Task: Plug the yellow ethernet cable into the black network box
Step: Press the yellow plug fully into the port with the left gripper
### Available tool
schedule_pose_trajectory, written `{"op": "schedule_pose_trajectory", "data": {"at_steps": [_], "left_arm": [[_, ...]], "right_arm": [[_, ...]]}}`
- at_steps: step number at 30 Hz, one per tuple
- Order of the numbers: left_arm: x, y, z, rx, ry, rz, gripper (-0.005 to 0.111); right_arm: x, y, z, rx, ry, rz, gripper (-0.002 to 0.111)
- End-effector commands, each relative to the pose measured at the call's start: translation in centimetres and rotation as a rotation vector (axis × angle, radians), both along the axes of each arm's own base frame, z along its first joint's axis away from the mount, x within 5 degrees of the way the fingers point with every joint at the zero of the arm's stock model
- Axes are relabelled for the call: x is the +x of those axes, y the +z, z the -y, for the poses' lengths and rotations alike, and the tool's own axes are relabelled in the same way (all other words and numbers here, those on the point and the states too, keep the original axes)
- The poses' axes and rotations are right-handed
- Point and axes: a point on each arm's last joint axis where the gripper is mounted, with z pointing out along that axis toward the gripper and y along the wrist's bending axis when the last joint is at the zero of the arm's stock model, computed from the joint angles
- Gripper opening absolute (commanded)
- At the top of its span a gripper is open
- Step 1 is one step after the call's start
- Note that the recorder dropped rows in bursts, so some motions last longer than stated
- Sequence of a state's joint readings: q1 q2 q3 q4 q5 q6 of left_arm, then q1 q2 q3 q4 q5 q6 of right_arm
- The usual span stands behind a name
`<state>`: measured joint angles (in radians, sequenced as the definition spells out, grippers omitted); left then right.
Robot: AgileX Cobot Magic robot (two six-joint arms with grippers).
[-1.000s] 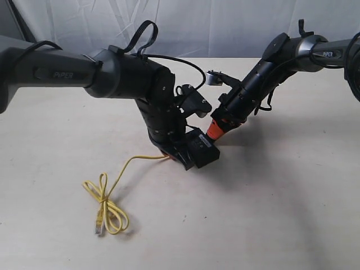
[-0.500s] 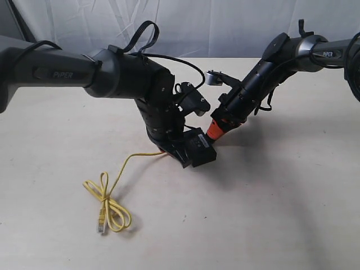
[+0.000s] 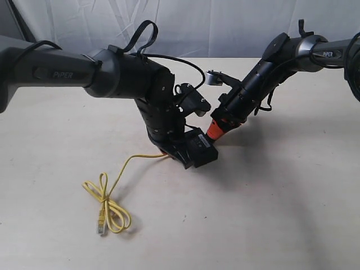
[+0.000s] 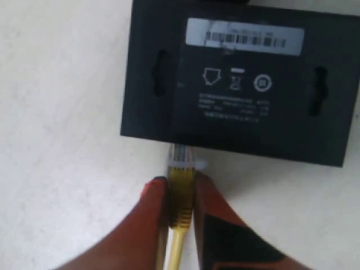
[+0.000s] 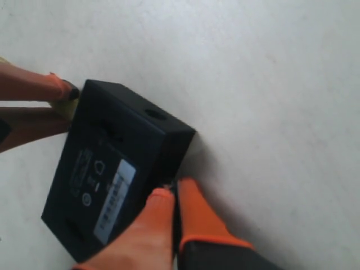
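Pale table (image 3: pixel 270 219) lies under it all. Nearest to you, the yellow ethernet cable (image 3: pixel 107 203) sits on it in a loose loop, with its spare plug (image 3: pixel 99 227) at the front. From the loop the cord runs away from you to the left claw (image 4: pixel 180 181). That claw is closed on the cord, pinching the yellow sleeve just behind the clear plug (image 4: pixel 181 153). I think that is the right place to hold. The cord is light and floppy, so if you held it farther back the tip would droop and wobble. The plug is small, hard plastic, and its thin clip could snap, so push gently and straight.

The plug points right at the side of the black network box (image 4: pixel 242 84) that faces the left claw. Its long way lines up with the push. Its clear tip touches that side and looks partly in a port. You cannot tell if it has clicked home.

The box lies flat in the middle of the table, with its white label (image 4: pixel 245 37) up and a long side facing the plug. It looks light and smooth, so it would likely slide when pushed. Past it, the right claw (image 5: pixel 171 194) has its orange tips closed together and set against the far long side. That should stop the box from sliding. Farthest back hangs a white cloth (image 3: pixel 225 28).
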<state>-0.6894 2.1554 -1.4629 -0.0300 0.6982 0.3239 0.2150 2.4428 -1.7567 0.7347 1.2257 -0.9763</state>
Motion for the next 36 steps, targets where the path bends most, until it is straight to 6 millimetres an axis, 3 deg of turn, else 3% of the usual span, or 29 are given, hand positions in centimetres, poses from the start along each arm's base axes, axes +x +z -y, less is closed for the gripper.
{"op": "schedule_pose_trajectory", "data": {"at_steps": [1,8,17,36], "left_arm": [[0.1,1.0,0.3,-0.031,0.012,0.012,0.000],[1.1,2.6,0.9,-0.040,-0.020,0.058,0.000],[0.9,0.9,0.9,-0.006,-0.045,0.006,0.000],[1.7,1.5,1.9,-0.120,-0.006,0.083,0.000]], "right_arm": [[0.3,-1.4,-0.2,-0.024,-0.039,0.024,-0.001],[0.1,-1.4,-0.2,-0.019,-0.028,0.007,-0.001],[0.2,-1.4,-0.2,-0.021,-0.032,0.014,-0.001],[0.0,-1.0,-0.7,0.041,-0.055,-0.027,-0.001]]}}
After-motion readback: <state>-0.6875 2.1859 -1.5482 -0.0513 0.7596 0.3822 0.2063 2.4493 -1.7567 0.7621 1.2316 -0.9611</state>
